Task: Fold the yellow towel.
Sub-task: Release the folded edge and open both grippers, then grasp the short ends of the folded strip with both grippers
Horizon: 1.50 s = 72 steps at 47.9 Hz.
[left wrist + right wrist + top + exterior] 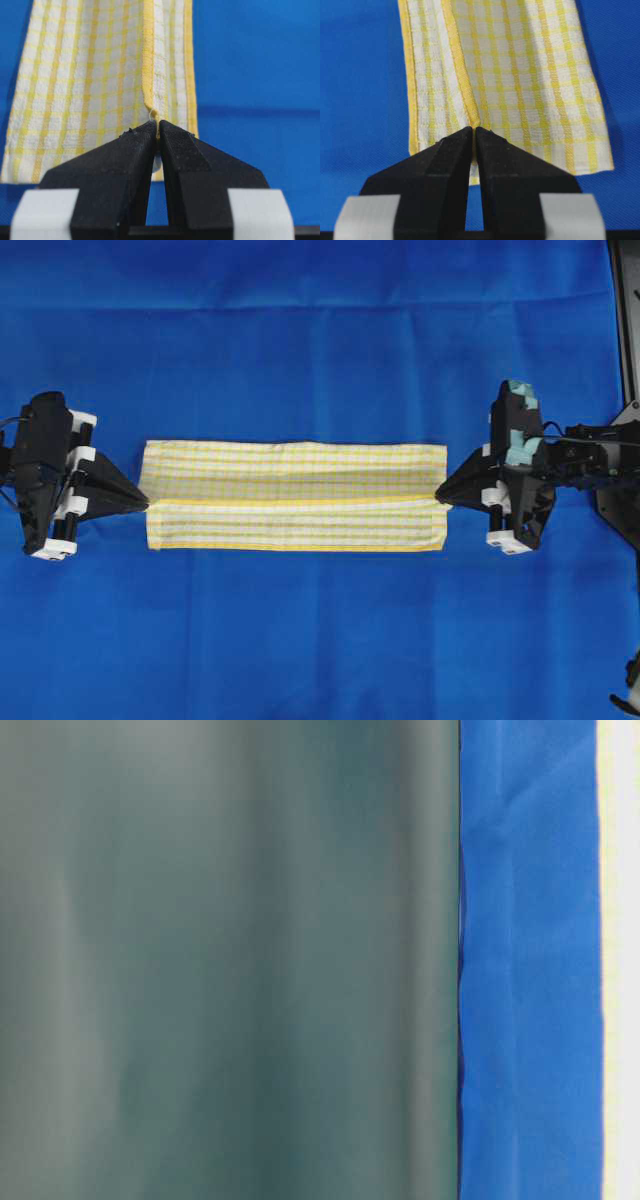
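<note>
The yellow towel point(295, 496) lies as a long strip across the middle of the blue cloth, its near layer being folded over toward the back so a yellow hem runs along its length. My left gripper point(143, 505) is shut on the hem corner at the towel's left end point(156, 122). At the right end my right gripper point(441, 500) is shut on the matching hem corner point(474, 129). Both ends look slightly lifted where they are pinched. The towel point(95, 75) stretches away from the left fingertips, and the same towel point(520, 70) stretches away from the right ones.
A large plain blue cloth point(300, 330) covers the whole table around the towel. A black frame piece point(622, 320) stands at the right edge. The table-level view is filled by a blurred grey-green surface point(220, 960) and a strip of the blue cloth point(530, 960).
</note>
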### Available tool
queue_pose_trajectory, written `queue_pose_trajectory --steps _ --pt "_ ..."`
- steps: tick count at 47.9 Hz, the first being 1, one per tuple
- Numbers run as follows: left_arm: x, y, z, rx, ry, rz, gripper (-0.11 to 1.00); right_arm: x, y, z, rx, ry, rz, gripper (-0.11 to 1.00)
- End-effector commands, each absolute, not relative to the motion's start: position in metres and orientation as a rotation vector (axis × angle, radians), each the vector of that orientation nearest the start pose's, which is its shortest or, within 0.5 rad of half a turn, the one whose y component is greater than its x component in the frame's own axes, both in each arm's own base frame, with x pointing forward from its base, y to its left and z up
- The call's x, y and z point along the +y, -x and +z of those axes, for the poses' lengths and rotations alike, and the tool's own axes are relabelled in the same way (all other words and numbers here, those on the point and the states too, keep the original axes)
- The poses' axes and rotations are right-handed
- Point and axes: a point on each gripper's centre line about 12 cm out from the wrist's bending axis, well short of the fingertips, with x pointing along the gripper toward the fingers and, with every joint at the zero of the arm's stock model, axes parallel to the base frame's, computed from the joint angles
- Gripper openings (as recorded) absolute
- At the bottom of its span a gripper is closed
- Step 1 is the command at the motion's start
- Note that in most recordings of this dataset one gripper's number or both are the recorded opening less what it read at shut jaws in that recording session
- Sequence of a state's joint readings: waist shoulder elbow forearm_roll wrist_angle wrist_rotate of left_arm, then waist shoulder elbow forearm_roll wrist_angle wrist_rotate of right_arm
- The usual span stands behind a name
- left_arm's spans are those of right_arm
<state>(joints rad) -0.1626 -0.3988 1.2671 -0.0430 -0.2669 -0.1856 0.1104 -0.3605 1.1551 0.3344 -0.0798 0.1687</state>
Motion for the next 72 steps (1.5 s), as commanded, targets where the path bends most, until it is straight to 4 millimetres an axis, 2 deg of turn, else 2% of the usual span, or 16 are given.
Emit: queue_pose_trajectory --steps 1,14,18,22,25,29,32,36,40,50,58,72 --pt "-0.038 -0.235 0.135 0.598 0.168 -0.082 0.03 0.028 -0.254 0.143 0.701 -0.43 -0.086 0.04" --pt "-0.039 -0.243 0.135 0.607 0.167 -0.081 0.03 0.034 -0.254 0.143 0.717 -0.423 -0.064 0.05" --pt "-0.039 -0.243 0.135 0.606 0.17 -0.08 0.07 0.034 -0.254 0.143 0.717 -0.422 -0.063 0.22" --pt "-0.039 -0.242 0.138 0.596 0.174 -0.081 0.26 0.034 -0.256 0.145 0.708 -0.424 -0.063 0.48" --pt "-0.039 -0.242 0.14 0.585 0.177 -0.081 0.45 0.034 -0.256 0.146 0.703 -0.42 -0.059 0.67" --pt "-0.037 -0.241 0.144 0.572 0.172 -0.077 0.72 0.033 -0.257 0.149 0.693 -0.413 -0.059 0.83" --pt "-0.031 -0.24 0.149 0.552 0.175 -0.057 0.78 0.03 -0.258 0.15 0.686 -0.417 -0.068 0.82" --pt "-0.019 -0.24 0.154 0.527 0.178 -0.018 0.72 0.019 -0.257 0.153 0.67 -0.427 -0.104 0.78" --pt "-0.004 -0.241 0.158 0.506 0.176 0.038 0.68 0.005 -0.257 0.154 0.655 -0.429 -0.145 0.78" --pt "0.022 -0.245 0.153 0.526 0.134 0.126 0.67 -0.032 -0.257 0.149 0.666 -0.443 -0.273 0.77" --pt "0.028 -0.249 0.139 0.589 0.109 0.14 0.67 -0.044 -0.257 0.136 0.723 -0.449 -0.319 0.77" --pt "0.031 -0.252 0.101 0.734 0.118 0.154 0.67 -0.047 -0.264 0.107 0.83 -0.454 -0.344 0.77"
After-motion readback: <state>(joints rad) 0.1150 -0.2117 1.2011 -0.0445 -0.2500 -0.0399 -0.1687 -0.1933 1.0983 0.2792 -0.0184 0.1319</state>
